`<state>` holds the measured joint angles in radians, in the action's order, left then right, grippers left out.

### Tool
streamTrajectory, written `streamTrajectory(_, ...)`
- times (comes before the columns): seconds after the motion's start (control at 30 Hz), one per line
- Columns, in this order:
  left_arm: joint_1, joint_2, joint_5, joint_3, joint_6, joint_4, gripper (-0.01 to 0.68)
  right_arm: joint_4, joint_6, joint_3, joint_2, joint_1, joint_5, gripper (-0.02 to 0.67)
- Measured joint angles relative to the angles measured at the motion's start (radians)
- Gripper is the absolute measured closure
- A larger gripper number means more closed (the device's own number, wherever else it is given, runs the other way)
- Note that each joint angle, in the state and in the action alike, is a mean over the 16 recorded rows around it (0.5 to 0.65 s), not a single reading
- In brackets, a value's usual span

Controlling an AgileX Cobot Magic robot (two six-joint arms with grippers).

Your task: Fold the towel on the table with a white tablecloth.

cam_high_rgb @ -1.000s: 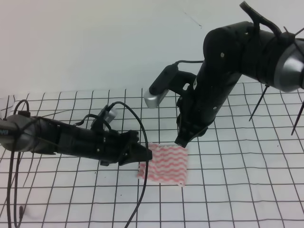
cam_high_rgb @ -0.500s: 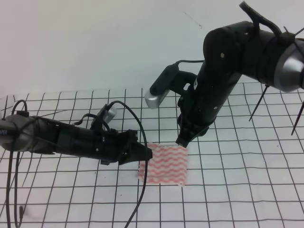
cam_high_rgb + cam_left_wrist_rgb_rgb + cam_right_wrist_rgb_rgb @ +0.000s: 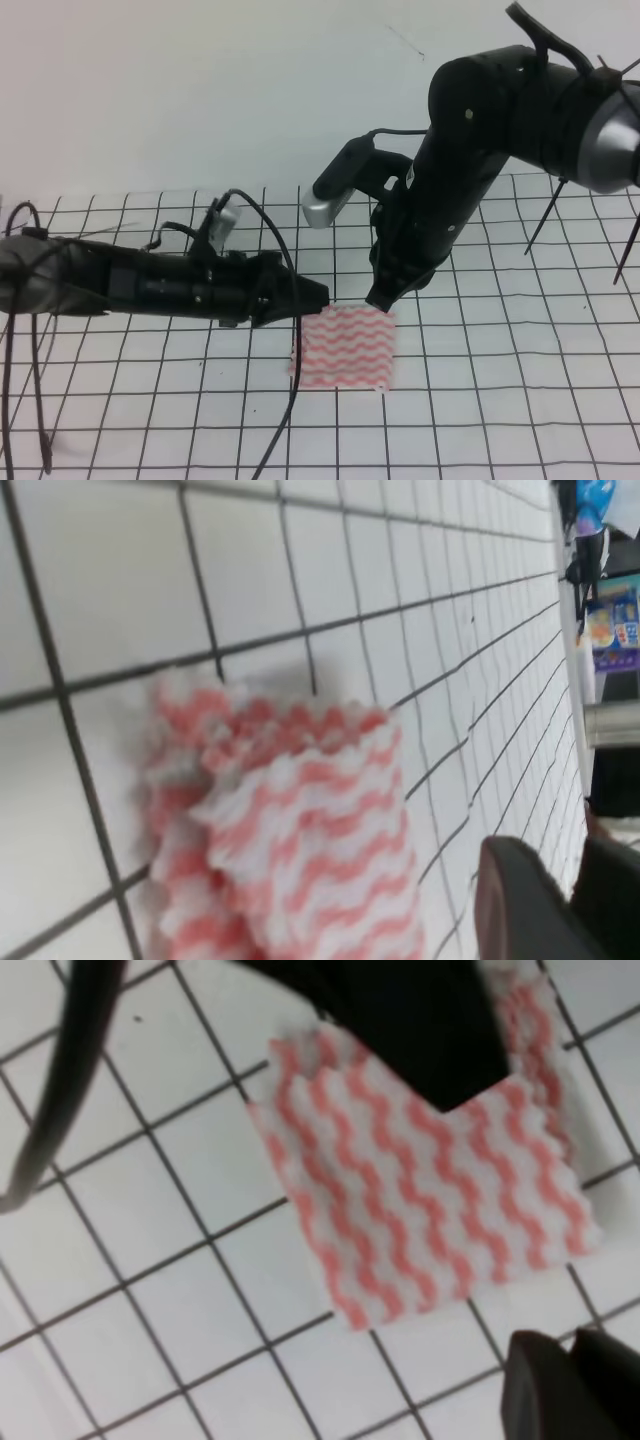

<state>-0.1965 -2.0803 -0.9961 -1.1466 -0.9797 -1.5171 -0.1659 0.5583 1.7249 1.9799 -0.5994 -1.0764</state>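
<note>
Counter [image 3: 520, 400] under gridded tablecloth [image 3: 120, 400], pale wall behind — folded towel [image 3: 343, 349] lies between left end effector [image 3: 318, 294] and right end effector [image 3: 380, 297]; both grips unreadable.

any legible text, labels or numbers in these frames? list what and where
None legible.
Blue-and-white packaging at the right edge of the left wrist view: carries print, too blurred to read.
Towel: red-pink wavy stripes only, no text.
Tablecloth: black grid lines only, no text.
Both arms and the wrist camera housing: no readable markings.
</note>
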Motion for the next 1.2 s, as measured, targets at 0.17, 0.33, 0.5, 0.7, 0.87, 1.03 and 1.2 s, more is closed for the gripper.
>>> streamTrajectory(0.17, 0.016, 0.013, -0.002, 0.0, 0.074, 0.066, 0.551, -0.025, 0.016, 0.0, 0.0, 0.0, -0.005, 0.594)
streamTrajectory(0.33, 0.028, 0.021, 0.017, 0.0, 0.164, 0.149, 0.531, -0.036, 0.027, 0.0, 0.0, 0.0, -0.008, 0.594)
streamTrajectory(0.5, 0.03, 0.021, 0.043, 0.0, 0.214, 0.199, 0.495, -0.036, 0.027, 0.0, 0.0, 0.0, -0.008, 0.594)
streamTrajectory(0.7, 0.026, 0.021, 0.069, 0.0, 0.215, 0.181, 0.451, -0.036, 0.028, 0.0, 0.0, 0.0, -0.006, 0.594)
streamTrajectory(0.87, 0.009, 0.018, 0.087, 0.0, 0.207, 0.161, 0.43, -0.036, 0.028, 0.0, 0.0, 0.0, -0.004, 0.594)
streamTrajectory(1.03, -0.013, 0.013, 0.116, 0.0, 0.201, 0.152, 0.427, -0.036, 0.029, 0.0, 0.0, 0.0, -0.008, 0.594)
streamTrajectory(1.2, -0.034, 0.009, 0.146, 0.0, 0.2, 0.152, 0.426, -0.036, 0.029, 0.0, 0.0, 0.0, -0.014, 0.594)
